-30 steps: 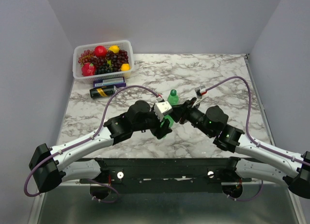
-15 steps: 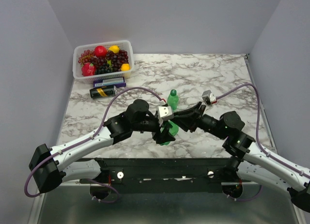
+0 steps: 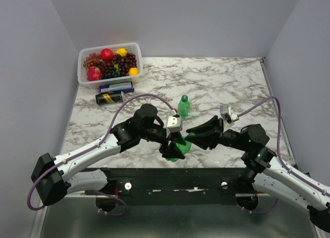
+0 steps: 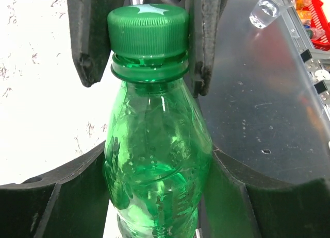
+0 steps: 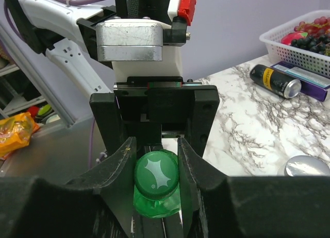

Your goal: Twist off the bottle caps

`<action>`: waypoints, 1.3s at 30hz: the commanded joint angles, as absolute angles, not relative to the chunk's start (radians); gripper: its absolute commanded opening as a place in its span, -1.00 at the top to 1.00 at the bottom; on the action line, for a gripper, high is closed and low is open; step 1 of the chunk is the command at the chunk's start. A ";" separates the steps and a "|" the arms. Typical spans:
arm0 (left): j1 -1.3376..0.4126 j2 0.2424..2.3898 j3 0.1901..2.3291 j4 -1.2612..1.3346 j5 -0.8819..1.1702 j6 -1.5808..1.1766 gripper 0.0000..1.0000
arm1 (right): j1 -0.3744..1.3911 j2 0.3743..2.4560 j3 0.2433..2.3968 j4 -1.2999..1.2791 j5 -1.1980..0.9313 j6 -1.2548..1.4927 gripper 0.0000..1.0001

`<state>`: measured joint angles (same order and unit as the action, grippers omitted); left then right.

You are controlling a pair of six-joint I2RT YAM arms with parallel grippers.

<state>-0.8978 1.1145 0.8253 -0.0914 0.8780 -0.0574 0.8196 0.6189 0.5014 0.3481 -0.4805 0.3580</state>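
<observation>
My left gripper (image 3: 174, 148) is shut on the body of a translucent green bottle (image 3: 182, 145) and holds it tilted above the table's near edge. In the left wrist view the bottle (image 4: 157, 171) fills the gap between my jaws. Its dark green cap (image 4: 148, 29) points at my right gripper (image 3: 191, 138). In the right wrist view the right gripper (image 5: 156, 154) is shut on that cap (image 5: 157, 177), one finger on each side. A second green bottle (image 3: 183, 106) stands capped mid-table. A silvery round cap (image 5: 308, 167) shows on the marble, low at the right.
A white basket (image 3: 82, 77) of fruit stands at the back left. In front of it lie a purple box (image 3: 116, 87) and a dark can with a yellow label (image 3: 109, 97). The dark metal frame (image 3: 170, 177) runs along the near edge.
Both grippers have moved toward the near edge with the green bottle between them. The right arm has drawn back and to the right. The bottle is now slightly higher and more tilted.
</observation>
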 commanded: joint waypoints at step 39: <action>-0.884 1.166 0.857 -0.106 0.308 -0.137 0.95 | 0.836 0.732 0.607 0.195 -0.025 0.621 -0.34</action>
